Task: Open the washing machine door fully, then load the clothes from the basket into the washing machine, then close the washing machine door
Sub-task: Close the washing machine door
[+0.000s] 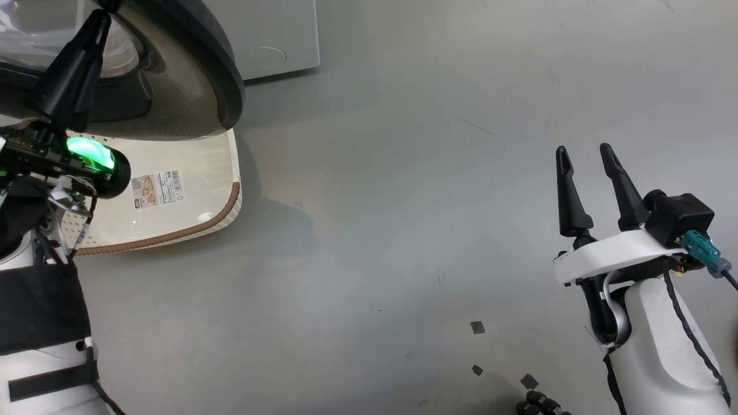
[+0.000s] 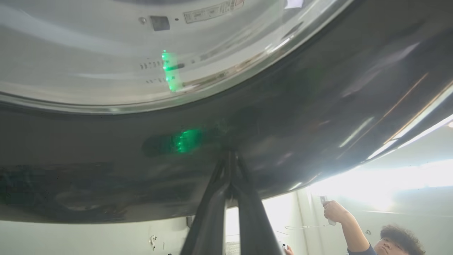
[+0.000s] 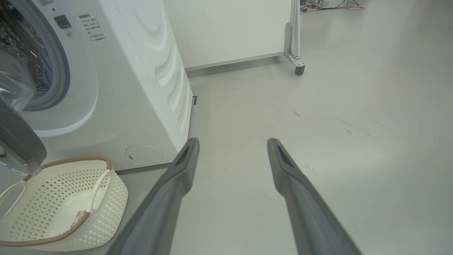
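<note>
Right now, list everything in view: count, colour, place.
washing machine: one, white, left of the right wrist view
washing machine door: one, glossy black rim around clear glass, swung open over the basket
basket: one, cream perforated with a brown rim, on the floor before the machine
label sticker: one, pale, on the basket's base
service flap: one, white, round, low on the machine's front
wheeled panel: one, white, behind the machine
tape scraps: three, dark, on the grey floor
person: one, arm raised, lower right of the left wrist view
left gripper: black, shut, tips at the door's rim
right gripper: black, open, above the floor
</note>
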You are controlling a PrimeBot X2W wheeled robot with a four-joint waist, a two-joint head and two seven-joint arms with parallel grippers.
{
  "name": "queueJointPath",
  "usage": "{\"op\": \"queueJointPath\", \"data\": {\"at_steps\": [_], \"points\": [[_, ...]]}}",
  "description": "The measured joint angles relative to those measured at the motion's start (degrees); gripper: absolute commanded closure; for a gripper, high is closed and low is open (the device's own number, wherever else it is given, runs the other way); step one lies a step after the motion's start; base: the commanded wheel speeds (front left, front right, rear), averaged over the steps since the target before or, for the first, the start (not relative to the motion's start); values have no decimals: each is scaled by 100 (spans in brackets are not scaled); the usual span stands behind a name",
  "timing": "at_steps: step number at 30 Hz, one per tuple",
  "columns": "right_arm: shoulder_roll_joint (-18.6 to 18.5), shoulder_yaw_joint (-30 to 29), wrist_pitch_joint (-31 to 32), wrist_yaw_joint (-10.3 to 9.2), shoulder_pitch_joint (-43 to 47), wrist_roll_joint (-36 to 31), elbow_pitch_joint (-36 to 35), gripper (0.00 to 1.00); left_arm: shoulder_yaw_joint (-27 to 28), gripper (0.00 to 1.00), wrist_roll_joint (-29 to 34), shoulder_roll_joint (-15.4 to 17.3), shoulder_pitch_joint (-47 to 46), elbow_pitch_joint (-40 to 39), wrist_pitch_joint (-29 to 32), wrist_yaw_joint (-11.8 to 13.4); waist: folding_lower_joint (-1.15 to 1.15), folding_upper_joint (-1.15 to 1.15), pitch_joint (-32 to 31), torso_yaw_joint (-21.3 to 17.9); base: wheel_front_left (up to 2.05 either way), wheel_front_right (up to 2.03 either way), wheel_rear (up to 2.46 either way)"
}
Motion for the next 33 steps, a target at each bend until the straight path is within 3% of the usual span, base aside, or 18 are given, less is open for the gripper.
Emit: {"op": "queueJointPath", "data": {"at_steps": [24, 33], "points": [[24, -90, 0, 4, 96, -5, 235, 0, 177, 100, 297, -241, 364, 508, -186, 0, 0, 0, -770, 789, 0, 0, 0], [26, -80, 1, 9, 305, -2, 289, 0, 294, 100, 477, -308, 587, 454, -531, 0, 0, 0, -1095, 1136, 0, 0, 0]]}}
